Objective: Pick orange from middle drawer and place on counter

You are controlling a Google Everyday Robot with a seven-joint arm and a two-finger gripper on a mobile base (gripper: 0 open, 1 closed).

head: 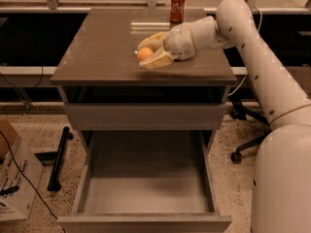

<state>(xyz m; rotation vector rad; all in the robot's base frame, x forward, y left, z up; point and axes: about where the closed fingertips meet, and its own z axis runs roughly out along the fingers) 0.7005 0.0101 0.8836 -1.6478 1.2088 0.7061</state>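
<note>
The orange (144, 54) is small and round and sits between the two tan fingers (156, 60) of my gripper (145, 52), low over the counter (102, 47) near its middle. I cannot tell if the orange touches the counter. The gripper reaches in from the right on the white arm (243, 42) and is shut on the orange. The middle drawer (146, 183) is pulled fully out below, with a bare grey floor.
A red soda can (177, 7) stands at the counter's back edge, just behind the gripper. A shut shallow drawer front (143, 116) is above the open drawer. An office chair base (243, 149) is at the right, and a cardboard box (12, 178) and black bar at the left.
</note>
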